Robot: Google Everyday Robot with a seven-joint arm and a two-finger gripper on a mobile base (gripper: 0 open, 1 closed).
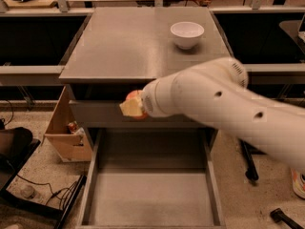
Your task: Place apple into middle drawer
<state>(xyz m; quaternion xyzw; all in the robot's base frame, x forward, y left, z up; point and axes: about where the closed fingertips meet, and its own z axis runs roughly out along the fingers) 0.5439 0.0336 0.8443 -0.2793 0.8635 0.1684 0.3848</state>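
Gripper [132, 108] sits at the tip of the white arm [224, 109], which reaches in from the right; it is closed on the apple [136, 98], whose red skin shows just past the wrist with the gripper's pale yellowish finger toward you.

Apple is held in the air, level with the plain grey front panel [95, 114] under the cabinet top [124, 46]; it is above the back end of the middle drawer [152, 202] and clear of its floor.

Middle drawer is pulled well out, floor bare, low side walls on both sides; that open mouth is why the arm crosses in front of the cabinet rather than over the top.

White bowl [187, 34] stands at the back right of the cabinet top, well apart from the arm; no conflict there.

Judgement: carry is mostly done and the release is not; you'd want the apple lowered near the floor before letting go, since a round fruit dropped from this height would likely roll; cardboard box [66, 137] beside the cabinet's left is out of the way.
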